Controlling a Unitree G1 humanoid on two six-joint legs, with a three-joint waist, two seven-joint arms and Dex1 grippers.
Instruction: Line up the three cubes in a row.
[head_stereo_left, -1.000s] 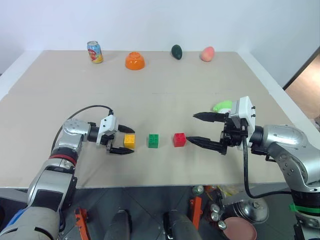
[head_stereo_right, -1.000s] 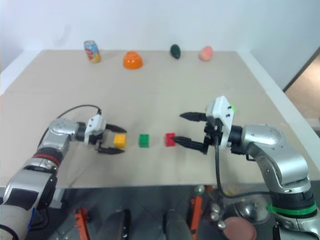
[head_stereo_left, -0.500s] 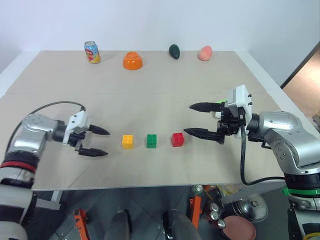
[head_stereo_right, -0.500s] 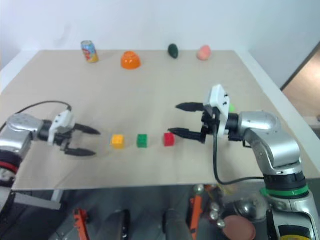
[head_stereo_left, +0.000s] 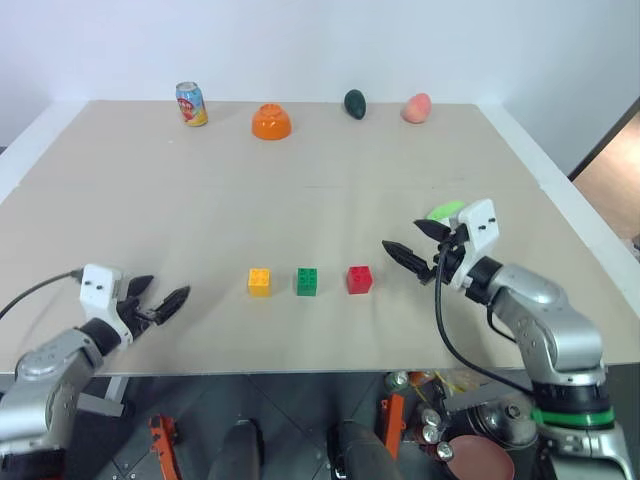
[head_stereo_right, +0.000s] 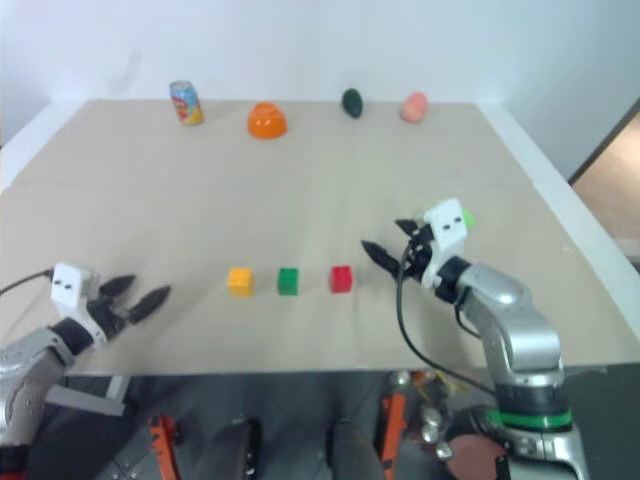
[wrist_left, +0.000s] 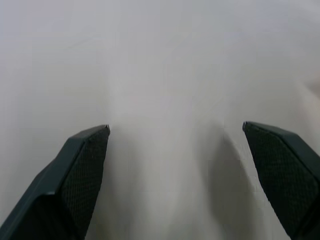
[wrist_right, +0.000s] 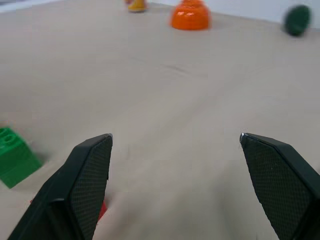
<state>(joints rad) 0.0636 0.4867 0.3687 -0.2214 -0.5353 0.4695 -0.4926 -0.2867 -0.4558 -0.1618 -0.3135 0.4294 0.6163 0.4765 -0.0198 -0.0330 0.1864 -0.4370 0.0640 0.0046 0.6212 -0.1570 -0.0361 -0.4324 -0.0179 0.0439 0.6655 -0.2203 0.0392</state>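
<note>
Right claw (head_stereo_left: 412, 250) spread, empty, just right of red cube (head_stereo_left: 359, 279); green cube (head_stereo_left: 307, 281), yellow cube (head_stereo_left: 259, 282) in row. Left claw (head_stereo_left: 160, 298) spread, empty, well apart left.

Looked like a robotics lab/test setup: a plain beige bench (head_stereo_left: 330, 200) stood against a bare white wall (head_stereo_left: 330, 45), w/ toy props spaced along its far edge, i.e. a drink can (head_stereo_left: 190, 103), an orange bowl (head_stereo_left: 271, 122), a dark green egg-shaped toy (head_stereo_left: 354, 103) & a pink peach-like toy (head_stereo_left: 416, 108). Under the bench's near edge sat assorted gear, incl. metal pots (head_stereo_left: 505, 420).
</note>
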